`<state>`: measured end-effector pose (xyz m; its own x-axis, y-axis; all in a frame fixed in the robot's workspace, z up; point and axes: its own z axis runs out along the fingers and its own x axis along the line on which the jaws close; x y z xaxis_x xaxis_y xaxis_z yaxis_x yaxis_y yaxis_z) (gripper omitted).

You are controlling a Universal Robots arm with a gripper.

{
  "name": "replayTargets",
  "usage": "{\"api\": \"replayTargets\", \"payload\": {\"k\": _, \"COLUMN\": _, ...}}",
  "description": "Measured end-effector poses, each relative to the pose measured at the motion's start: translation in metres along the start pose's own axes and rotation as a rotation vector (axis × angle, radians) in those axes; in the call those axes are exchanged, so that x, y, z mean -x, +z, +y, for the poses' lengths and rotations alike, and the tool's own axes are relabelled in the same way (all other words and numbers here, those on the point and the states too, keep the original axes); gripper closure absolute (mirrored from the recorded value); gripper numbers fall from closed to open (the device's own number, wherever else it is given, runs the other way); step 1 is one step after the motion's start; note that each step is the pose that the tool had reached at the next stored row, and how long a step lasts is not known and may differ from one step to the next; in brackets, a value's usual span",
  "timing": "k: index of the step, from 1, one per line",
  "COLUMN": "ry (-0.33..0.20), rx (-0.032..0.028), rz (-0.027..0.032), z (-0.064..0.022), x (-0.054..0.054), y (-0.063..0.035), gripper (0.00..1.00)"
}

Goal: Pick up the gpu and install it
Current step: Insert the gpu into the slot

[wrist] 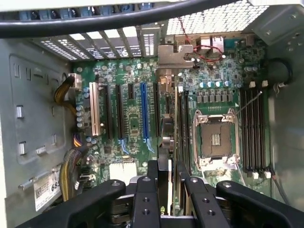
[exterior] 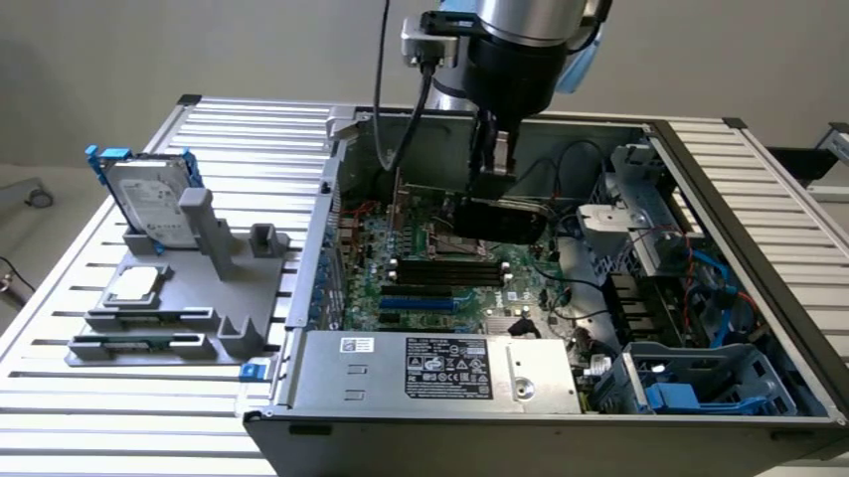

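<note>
Exterior view, centre: gpu point(exterior: 511, 223) is gripped by the hand point(exterior: 488, 191) over the board point(exterior: 438, 288). It should be lowered squarely.

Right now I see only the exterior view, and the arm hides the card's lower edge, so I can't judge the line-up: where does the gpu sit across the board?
Observer: In the wrist view the gpu is edge-on, between the blue slot and the CPU socket.
Operator: How does the hand hold it?
Observer: The hand has a finger on each face of the card.
Operator: And its bracket?
Observer: The silver bracket lies close to the perforated rear wall.
</note>
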<state>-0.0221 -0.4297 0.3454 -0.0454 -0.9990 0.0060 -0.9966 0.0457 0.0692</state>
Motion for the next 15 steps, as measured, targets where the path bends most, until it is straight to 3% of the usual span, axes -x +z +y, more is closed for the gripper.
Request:
{"api": "replayTargets", "payload": {"k": 3, "ry": -0.049, "rx": -0.0003, "rz": 0.0027, "z": 0.0004, "x": 0.0, "y": 0.0026, "gripper": 0.73}}
{"api": "replayTargets", "payload": {"k": 8, "ry": -0.094, "rx": -0.0004, "rz": 0.0, "z": 0.0034, "x": -0.003, "y": 0.0072, "gripper": 0.73}}
{"api": "replayTargets", "payload": {"k": 15, "ry": -0.095, "rx": -0.0005, "rz": -0.0001, "z": 0.0248, "x": -0.016, "y": 0.014, "gripper": 0.73}}
